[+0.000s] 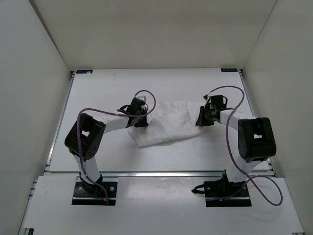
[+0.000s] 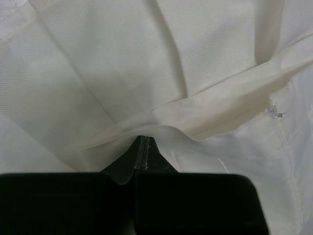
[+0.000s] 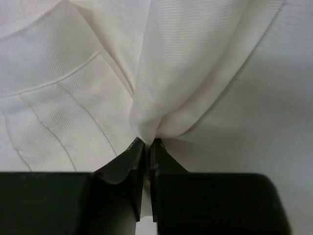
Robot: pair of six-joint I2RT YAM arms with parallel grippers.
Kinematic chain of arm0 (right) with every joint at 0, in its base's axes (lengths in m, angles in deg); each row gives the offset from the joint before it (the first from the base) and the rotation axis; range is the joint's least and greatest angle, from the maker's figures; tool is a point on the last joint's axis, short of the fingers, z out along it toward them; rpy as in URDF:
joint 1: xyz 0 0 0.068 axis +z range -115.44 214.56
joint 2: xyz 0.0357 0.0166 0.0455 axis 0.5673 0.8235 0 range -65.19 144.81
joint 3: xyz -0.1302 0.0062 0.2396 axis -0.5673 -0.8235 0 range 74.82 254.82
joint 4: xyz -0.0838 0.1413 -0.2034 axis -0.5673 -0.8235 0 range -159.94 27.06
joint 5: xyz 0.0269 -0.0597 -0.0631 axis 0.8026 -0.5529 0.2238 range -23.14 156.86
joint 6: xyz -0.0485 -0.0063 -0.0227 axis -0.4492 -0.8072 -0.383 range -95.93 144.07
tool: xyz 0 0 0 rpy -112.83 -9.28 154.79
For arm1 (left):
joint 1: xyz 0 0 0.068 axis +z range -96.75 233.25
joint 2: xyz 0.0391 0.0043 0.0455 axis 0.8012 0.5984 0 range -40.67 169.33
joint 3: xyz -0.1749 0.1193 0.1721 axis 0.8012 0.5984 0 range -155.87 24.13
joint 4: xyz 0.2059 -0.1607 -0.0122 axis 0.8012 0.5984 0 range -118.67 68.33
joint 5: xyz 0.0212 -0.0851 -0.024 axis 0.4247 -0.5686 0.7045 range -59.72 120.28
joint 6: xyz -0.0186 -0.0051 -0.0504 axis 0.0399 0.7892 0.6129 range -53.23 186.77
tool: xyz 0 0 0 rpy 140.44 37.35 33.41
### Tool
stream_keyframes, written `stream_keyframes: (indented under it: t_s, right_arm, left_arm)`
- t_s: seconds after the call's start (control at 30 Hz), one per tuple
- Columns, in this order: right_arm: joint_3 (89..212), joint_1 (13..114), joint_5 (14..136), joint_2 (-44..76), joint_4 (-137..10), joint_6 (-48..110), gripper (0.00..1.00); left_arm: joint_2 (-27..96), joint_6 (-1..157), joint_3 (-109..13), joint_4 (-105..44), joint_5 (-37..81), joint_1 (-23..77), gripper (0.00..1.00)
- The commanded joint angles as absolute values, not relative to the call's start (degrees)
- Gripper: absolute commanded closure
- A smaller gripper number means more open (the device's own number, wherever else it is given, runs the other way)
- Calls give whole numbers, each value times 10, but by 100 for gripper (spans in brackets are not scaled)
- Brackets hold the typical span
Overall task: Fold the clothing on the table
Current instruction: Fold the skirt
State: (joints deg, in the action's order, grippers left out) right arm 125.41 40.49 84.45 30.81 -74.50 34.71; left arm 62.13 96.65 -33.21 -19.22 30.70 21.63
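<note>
Item under inspection: the clothing (image 1: 168, 126), a white wrinkled garment, lies bunched in a crooked band across the middle of the table (image 1: 105, 85), between the two arms and not yet in any neat fold. Left gripper (image 2: 145, 147): jaws clenched tight, tips meeting at a raised hem on the garment's left end. The cloth rides up over the tips and appears pinched between them, though the fold partly hides the contact itself. Right gripper (image 3: 145, 146): jaws drawn together to a narrow slit, with a gathered pleat of cloth running down into the tips at the garment's right end and bare table just beside it. That grasp is judged made. Both ends of the garment are thus held low, at or near the table surface. Step in hand, by judgement: the two-point pickup that opens a fold, with grips taken and the lift not yet begun. The next move calls for both arms to rise together and evenly, keeping the cloth taut between them without pulling it apart, then to carry the held edge over the rest of the garment and lay it flat. Risk noted: the fabric is thin and the pinches shallow, so either end may slip out if one arm leads.
</note>
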Motion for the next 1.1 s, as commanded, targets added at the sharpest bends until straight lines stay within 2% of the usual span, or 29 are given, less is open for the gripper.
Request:
stream_keyframes:
  t_s: [0.0,0.2,0.33,0.43,0.77,1.07]
  right_arm:
    - [1278,414,831,317,-798,333,97]
    - [1390,411,844,258,-858,308,99]
    - [1452,434,921,223,-848,307,99]
    - [1440,457,1002,202,-794,346,100]
    - [1405,642,990,214,-741,355,100]
    - [1348,670,1010,246,-661,410,100]
  left_arm:
    - [645,953,-345,-136,305,206,100]
    - [675,948,-390,-127,290,191,100]
    - [713,956,-429,-125,279,187,100]
    - [737,973,-444,-147,260,193,100]
    - [790,1010,-485,-163,214,199,100]
    - [778,1043,-436,-207,162,223,100]
